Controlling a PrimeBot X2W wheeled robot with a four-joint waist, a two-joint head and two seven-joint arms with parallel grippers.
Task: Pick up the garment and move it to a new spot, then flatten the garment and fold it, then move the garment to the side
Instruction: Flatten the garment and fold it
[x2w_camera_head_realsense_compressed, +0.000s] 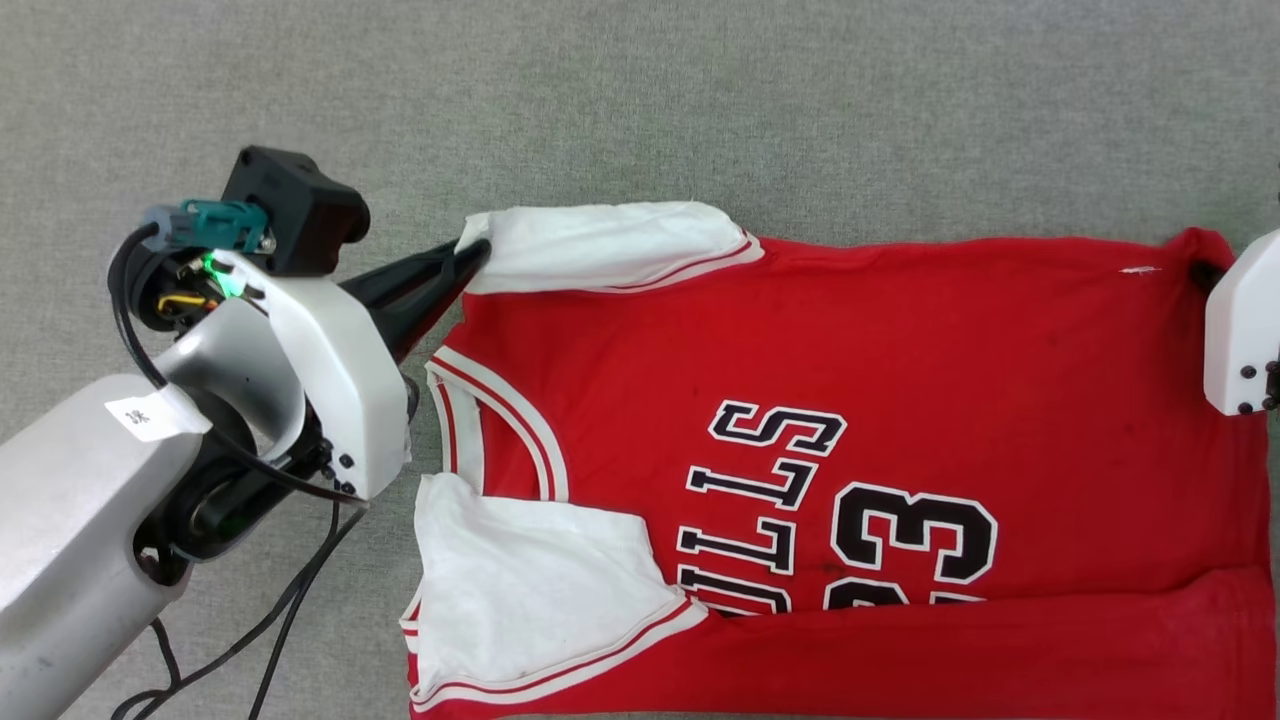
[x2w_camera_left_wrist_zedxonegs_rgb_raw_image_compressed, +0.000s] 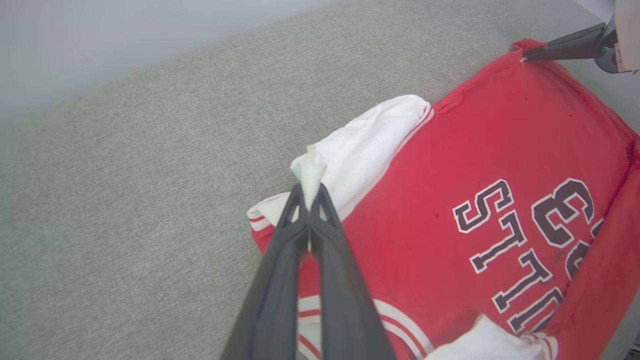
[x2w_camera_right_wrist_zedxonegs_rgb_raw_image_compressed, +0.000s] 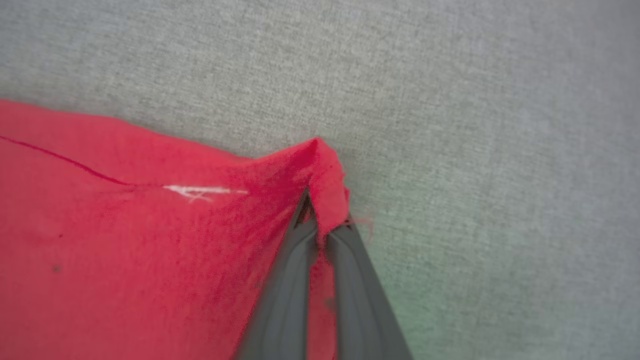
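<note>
The left arm (x2w_camera_head_realsense_compressed: 90, 500) takes the lower left of the head view. Its left gripper (x2w_camera_head_realsense_compressed: 478, 252) points toward the upper middle and is clamped on the tip of the upper sleeve (x2w_camera_head_realsense_compressed: 610, 245), which is white.

The garment (x2w_camera_head_realsense_compressed: 900, 330) lies flat on the grey surface (x2w_camera_head_realsense_compressed: 700, 100). It spreads from left of centre to the right edge, with the collar (x2w_camera_head_realsense_compressed: 500, 420) at its left end. The lower sleeve (x2w_camera_head_realsense_compressed: 540, 580), also white, lies folded over the chest at the bottom, left of centre. The black lettering (x2w_camera_head_realsense_compressed: 840, 500) sits at lower middle, partly covered by a red strip folded up along the bottom edge. At the far right the right gripper (x2w_camera_head_realsense_compressed: 1200, 272) meets the garment's upper right corner, just beside its own white housing (x2w_camera_head_realsense_compressed: 1240, 330).

In the left wrist view the dark fingers (x2w_camera_left_wrist_zedxonegs_rgb_raw_image_compressed: 280, 280) rise from bottom centre, pressed together, with a tuft of white sleeve cloth pinched at their tips. At the upper right of that view, the right gripper holds the red corner.

In the right wrist view a white thread mark (x2w_camera_right_wrist_zedxonegs_rgb_raw_image_compressed: 200, 191) shows on the red cloth at centre left. Right of it, that gripper's fingers come up from bottom centre, closed on the hem corner (x2w_camera_right_wrist_zedxonegs_rgb_raw_image_compressed: 325, 170), which stands in a small raised peak.
</note>
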